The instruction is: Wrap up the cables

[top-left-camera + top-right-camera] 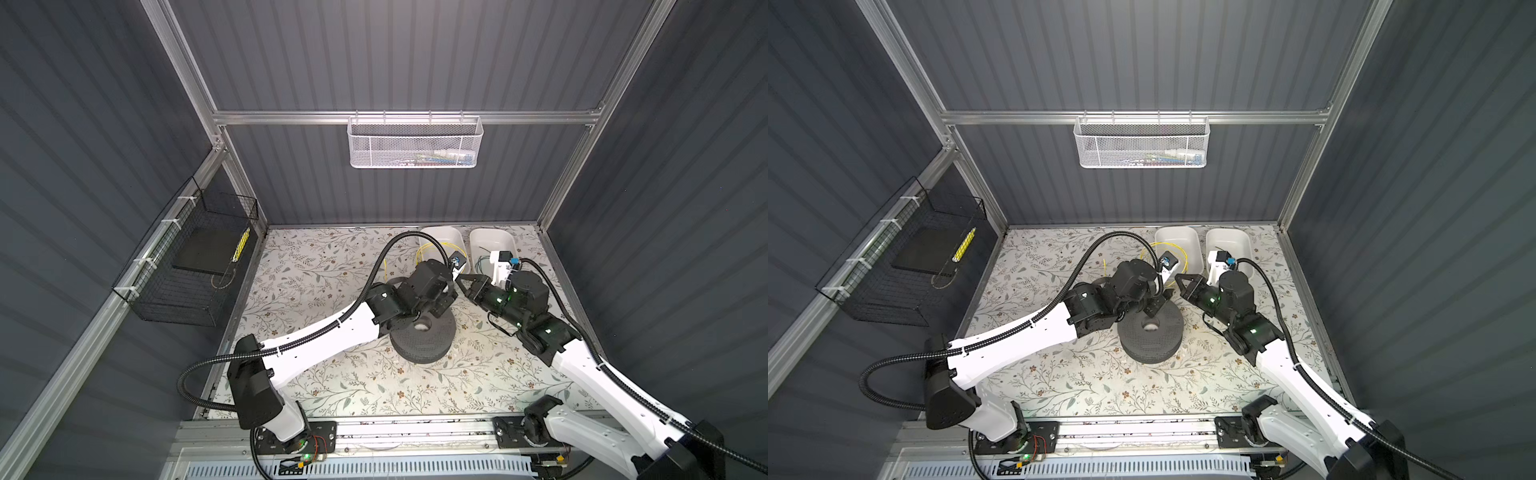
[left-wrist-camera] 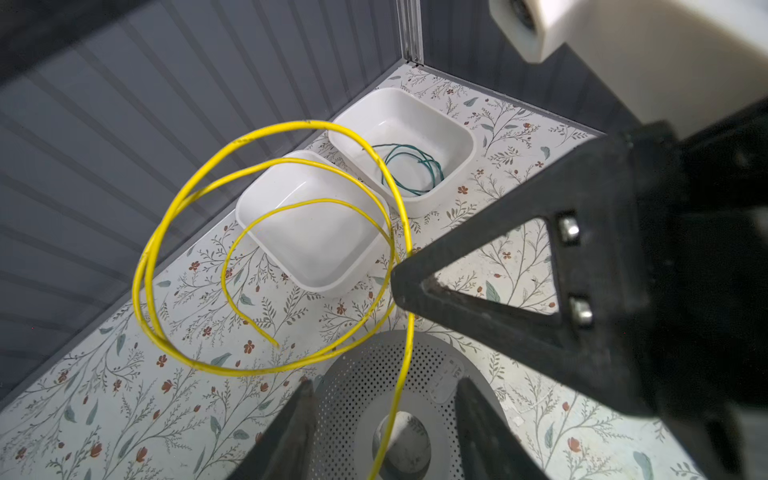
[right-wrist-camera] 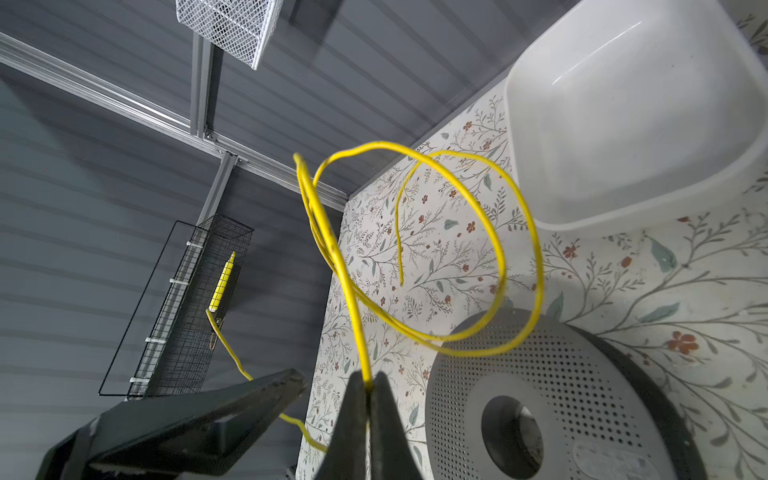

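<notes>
Right wrist view: my right pincer is clamped on the yellow cable, jaws together, with the wire caught only at the very tips. My left pincer stands apart high above the grey perforated spool. One run of cable passes between its fingers, touching neither as far as I can tell.

Location. The cable hangs in several springy loops over the far half of the counter, right of its middle, between the spool and the empty white bin at the far edge. Its free end points down toward the counter; I cannot tell whether it touches. A second bin, nearer the far right corner, holds a green wire.

Hazards, in my judgement:

1. Slip. A thin, smooth wire held at the tips can pull out under tension. Cause: there is only one hold while the left pincer is apart.
2. Spring-back. Nothing constrains the loops. With slack they can jump off the spool instead of lying between its flanges.
3. Snag. The loops hang close to the empty bin's rim. A sweep could hook it and drag the bin.
4. Spool shift. Nothing holds the spool, so a sideways pull may slide or tip it.
5. Missed regrasp. If the left pincer shuts off-line, it closes on air.
</notes>
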Controlling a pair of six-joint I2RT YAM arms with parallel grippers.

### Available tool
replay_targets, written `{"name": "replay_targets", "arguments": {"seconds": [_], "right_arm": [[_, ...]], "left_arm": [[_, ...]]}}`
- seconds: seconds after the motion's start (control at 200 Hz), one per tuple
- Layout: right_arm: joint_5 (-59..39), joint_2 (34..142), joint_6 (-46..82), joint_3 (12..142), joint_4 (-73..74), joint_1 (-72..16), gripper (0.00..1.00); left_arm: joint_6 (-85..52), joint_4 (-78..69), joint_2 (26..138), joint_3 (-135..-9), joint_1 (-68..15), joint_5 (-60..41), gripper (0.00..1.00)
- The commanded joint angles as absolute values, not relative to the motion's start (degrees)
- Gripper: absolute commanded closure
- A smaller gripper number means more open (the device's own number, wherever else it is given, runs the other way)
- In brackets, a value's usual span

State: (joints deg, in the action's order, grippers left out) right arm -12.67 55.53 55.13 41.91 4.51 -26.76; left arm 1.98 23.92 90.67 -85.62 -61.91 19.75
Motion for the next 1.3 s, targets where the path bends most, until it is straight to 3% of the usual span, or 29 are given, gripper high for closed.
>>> {"name": "replay_targets", "arguments": {"seconds": [0.0,0.115,0.185,0.335,0.45,0.615,0.75,0.905,1.015,1.291], "right_arm": [[-14.2,54.7,55.6,42.4,4.3,-26.7,1.00],[-15.0,54.5,56.0,42.3,4.3,-26.7,1.00],[-15.1,54.2,56.2,42.0,4.3,-26.6,1.00],[-15.6,53.5,56.5,41.5,4.2,-26.6,1.00],[-15.9,53.1,56.5,41.1,4.0,-26.7,1.00],[-15.5,53.1,56.3,40.8,3.6,-26.7,1.00],[-15.4,53.3,56.5,40.6,4.0,-26.7,1.00],[-16.0,53.2,56.7,41.0,3.9,-26.6,1.00],[-16.1,52.8,56.9,41.4,3.5,-26.4,0.84],[-17.9,51.2,58.3,41.3,3.6,-24.8,0.79]], "left_arm": [[4.5,23.2,91.7,-85.1,-62.1,20.5,0.47],[5.1,24.0,92.6,-85.3,-62.1,20.2,0.50],[5.5,24.7,93.4,-85.7,-62.1,20.1,0.59],[5.7,25.5,94.7,-86.3,-62.1,20.6,0.62],[5.9,24.9,94.7,-86.0,-62.1,22.0,0.78],[5.5,24.2,93.8,-85.8,-62.1,21.8,0.84],[5.6,23.7,93.1,-85.1,-62.1,20.0,1.00],[5.1,22.9,91.8,-83.8,-62.1,18.2,1.00],[3.7,20.2,89.7,-81.6,-62.0,16.7,1.00],[1.4,15.8,87.7,-76.1,-61.5,15.3,1.00]]}}
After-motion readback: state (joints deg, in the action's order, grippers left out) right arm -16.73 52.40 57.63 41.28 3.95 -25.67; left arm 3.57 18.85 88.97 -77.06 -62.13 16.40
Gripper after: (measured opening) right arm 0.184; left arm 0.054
